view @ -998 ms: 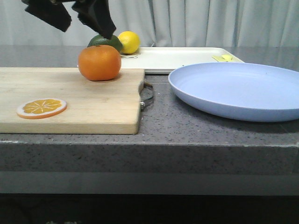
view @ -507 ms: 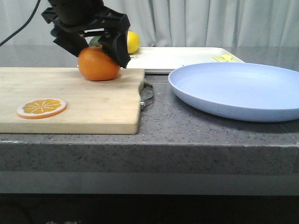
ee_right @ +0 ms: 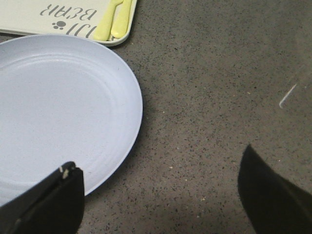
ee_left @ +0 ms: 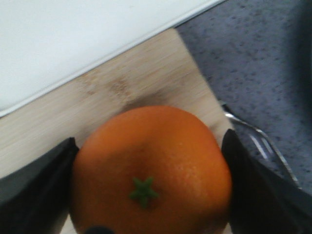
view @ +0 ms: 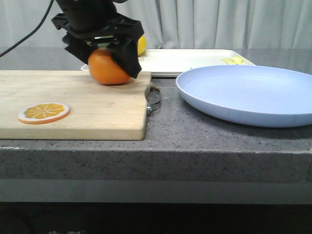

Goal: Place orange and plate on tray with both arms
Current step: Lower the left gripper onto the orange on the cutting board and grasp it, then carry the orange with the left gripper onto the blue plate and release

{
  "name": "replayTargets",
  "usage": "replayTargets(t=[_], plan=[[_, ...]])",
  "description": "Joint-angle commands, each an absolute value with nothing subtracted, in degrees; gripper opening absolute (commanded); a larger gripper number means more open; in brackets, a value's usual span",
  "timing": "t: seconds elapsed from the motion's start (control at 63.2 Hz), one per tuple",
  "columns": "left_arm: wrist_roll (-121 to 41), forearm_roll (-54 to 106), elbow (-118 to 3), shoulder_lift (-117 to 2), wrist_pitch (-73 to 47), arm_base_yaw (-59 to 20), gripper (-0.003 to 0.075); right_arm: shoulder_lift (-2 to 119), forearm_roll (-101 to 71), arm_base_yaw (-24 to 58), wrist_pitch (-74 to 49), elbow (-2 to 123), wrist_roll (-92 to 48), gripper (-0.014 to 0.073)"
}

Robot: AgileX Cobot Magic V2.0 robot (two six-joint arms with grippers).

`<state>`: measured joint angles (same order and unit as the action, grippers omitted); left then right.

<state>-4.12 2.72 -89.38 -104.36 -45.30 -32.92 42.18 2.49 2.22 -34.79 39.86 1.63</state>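
The orange (view: 105, 70) sits on the wooden cutting board (view: 97, 107) near its far right corner. My left gripper (view: 106, 61) has come down over it, one finger pressed on each side; the left wrist view shows the orange (ee_left: 151, 165) filling the space between both fingers, green stem up. The lavender-blue plate (view: 248, 92) lies on the table at the right. The cream tray (view: 185, 61) lies behind it. My right gripper (ee_right: 158, 163) is open and empty above bare table, beside the plate's rim (ee_right: 131, 97); it is out of the front view.
An orange slice (view: 43, 112) lies on the board's front left. A lemon (view: 141, 45) sits behind the left gripper, by the tray's left end. Yellow utensils (ee_right: 114, 19) lie in a tray corner. The board's metal handle (view: 155, 97) sticks out toward the plate.
My left gripper came down over the orange and closed onto its sides. The orange shifted slightly to the right on the board. The green fruit behind is now hidden.
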Motion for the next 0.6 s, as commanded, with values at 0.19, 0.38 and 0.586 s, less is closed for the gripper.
replayTargets(t=[0.19, 0.38, 0.586], plan=[[-4.86, 3.84, -100.03, -104.05, -42.87, -41.07, 0.0428, 42.04, 3.48, 1.85, -31.05, 42.02, 1.57, 0.0645], [-4.86, 4.43, -106.69, -108.98, -42.98, -45.53, 0.0428, 42.04, 3.48, 1.85, -31.05, 42.02, 1.57, 0.0645], [-4.86, 4.71, -112.31, -114.42, -43.08, -48.85, 0.0428, 42.04, 3.48, 1.85, -31.05, 42.02, 1.57, 0.0645]])
